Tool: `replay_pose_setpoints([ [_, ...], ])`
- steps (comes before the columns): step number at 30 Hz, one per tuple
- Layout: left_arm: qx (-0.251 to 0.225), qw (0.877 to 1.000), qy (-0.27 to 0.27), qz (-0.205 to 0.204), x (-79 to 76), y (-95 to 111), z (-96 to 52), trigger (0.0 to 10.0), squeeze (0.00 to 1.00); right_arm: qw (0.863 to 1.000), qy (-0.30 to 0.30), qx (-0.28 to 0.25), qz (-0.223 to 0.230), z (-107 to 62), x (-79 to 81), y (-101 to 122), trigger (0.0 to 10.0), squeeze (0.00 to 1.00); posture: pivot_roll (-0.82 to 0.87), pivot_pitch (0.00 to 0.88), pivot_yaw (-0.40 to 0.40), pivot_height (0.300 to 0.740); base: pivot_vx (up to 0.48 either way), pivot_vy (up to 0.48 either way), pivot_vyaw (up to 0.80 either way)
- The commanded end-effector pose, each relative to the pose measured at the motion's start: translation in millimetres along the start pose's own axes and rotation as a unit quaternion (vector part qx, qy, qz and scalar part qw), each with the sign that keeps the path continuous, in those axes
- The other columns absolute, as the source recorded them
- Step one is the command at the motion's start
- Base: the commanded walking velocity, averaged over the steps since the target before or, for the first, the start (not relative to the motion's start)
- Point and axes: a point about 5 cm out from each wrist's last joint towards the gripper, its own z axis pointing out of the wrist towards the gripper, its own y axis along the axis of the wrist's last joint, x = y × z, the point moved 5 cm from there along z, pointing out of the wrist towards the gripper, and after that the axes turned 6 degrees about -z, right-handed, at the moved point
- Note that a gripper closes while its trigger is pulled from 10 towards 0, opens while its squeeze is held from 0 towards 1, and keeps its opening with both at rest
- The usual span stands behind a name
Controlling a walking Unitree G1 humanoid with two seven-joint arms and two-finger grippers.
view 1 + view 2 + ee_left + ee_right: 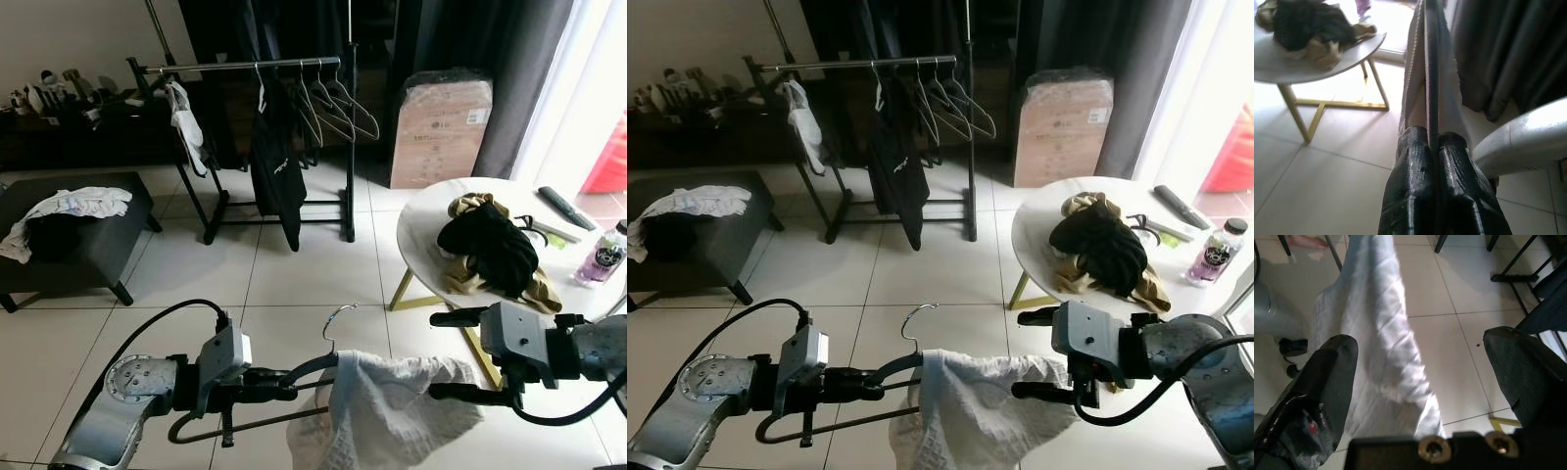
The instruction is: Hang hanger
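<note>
The left gripper (pixel 284 384) pinches a hanger (pixel 294 377) draped with a white garment (pixel 392 411), low over the tiled floor (pixel 294 284). The right gripper (pixel 453 354) is spread wide beside the cloth. Beyond stand a round table (pixel 416 235) and a clothes rack (pixel 245 67).

The hanger (pixel 294 377) was dark, smooth, with a bright metal hook. The cloth (pixel 392 411) draped over it was white, waffle-textured fabric. The left gripper (pixel 1432 152) had shiny black, finely ribbed fingers. The floor (pixel 294 274) beneath the hanger was glossy pale tile. The round table (pixel 416 245) beside it had a smooth white top.
</note>
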Motion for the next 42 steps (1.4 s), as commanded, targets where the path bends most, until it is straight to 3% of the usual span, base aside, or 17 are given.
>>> replay_pose_setpoints([
  [1, 0.006, 0.999, -0.035, 0.025, -2.4, 5, 1.3, 10.0, 0.00, 1.000, 0.000, -0.009, 0.019, 5.7, 4.5, -2, 10.0, 0.69, -0.13, 0.031, 0.053, 0.740, 0.000, 0.000, 0.00],
  [2, 0.009, 0.999, -0.040, 0.025, -2.6, 5, 1.8, 10.0, 0.00, 1.000, 0.000, -0.011, 0.020, 6.3, 4.6, -1, 10.0, 1.00, -0.13, 0.033, 0.053, 0.740, 0.000, 0.000, 0.00],
  [8, 0.042, 0.995, -0.079, 0.038, -3.6, -4, 2.0, 10.0, 0.00, 0.999, 0.029, 0.017, -0.011, 7.0, 5.3, -4, 10.0, 1.00, -0.14, 0.074, 0.040, 0.740, 0.000, 0.000, 0.00],
  [9, 0.043, 0.995, -0.081, 0.040, -3.6, -5, 2.0, 10.0, 0.00, 0.999, 0.036, 0.022, -0.016, 7.2, 6.5, -6, 10.0, 0.87, -0.14, 0.074, 0.040, 0.740, 0.000, 0.000, 0.00],
  [10, 0.041, 0.995, -0.084, 0.040, -3.4, -4, 2.4, 10.0, 0.00, 0.999, 0.043, 0.024, -0.018, 7.5, 7.3, -6, 10.0, 0.11, -0.15, 0.091, 0.033, 0.740, 0.000, 0.000, 0.00],
  [11, 0.038, 0.995, -0.086, 0.042, -2.6, -1, 4.2, 10.0, 0.00, 0.998, 0.059, 0.024, -0.021, 8.5, 8.1, -4, 10.0, 0.00, -0.14, 0.110, 0.022, 0.740, 0.000, 0.000, 0.00],
  [13, 0.036, 0.995, -0.086, 0.045, -1.6, 0, 5.5, 10.0, 0.00, 0.997, 0.064, 0.024, -0.022, 8.9, 7.4, -2, 10.0, 0.00, -0.14, 0.115, 0.020, 0.740, 0.000, 0.000, 0.00],
  [16, 0.035, 0.994, -0.083, 0.056, 2.3, 4, 9.3, 10.0, 0.00, 0.991, 0.106, 0.066, -0.044, 13.9, 13.4, -10, 10.0, 0.00, -0.15, 0.142, 0.006, 0.740, 0.000, 0.000, 0.00],
  [19, 0.038, 0.993, -0.091, 0.064, -0.1, 4, 10.5, 10.0, 0.00, 0.988, 0.135, 0.053, -0.049, 20.1, 23.6, -8, 10.0, 0.00, -0.14, 0.160, -0.005, 0.740, 0.000, 0.000, 0.00],
  [23, 0.035, 0.993, -0.087, 0.073, 1.1, 7, 12.5, 10.0, 0.00, 0.992, 0.097, 0.058, -0.057, 30.4, 10.5, -9, 10.0, 0.00, -0.14, 0.154, 0.000, 0.740, 0.000, 0.000, 0.00],
  [29, 0.041, 0.991, -0.100, 0.080, -2.2, 8, 11.0, 10.0, 0.00, 0.992, 0.094, 0.061, -0.065, 32.5, 9.1, -10, 10.0, 0.00, -0.14, 0.165, 0.002, 0.740, 0.000, 0.000, 0.00],
  [42, 0.057, 0.989, -0.102, 0.093, -2.4, 3, 15.0, 10.0, 0.00, 0.989, 0.141, 0.043, -0.012, 36.1, 33.9, -14, 10.0, 0.00, -0.14, 0.163, 0.009, 0.740, 0.000, 0.000, 0.00],
])
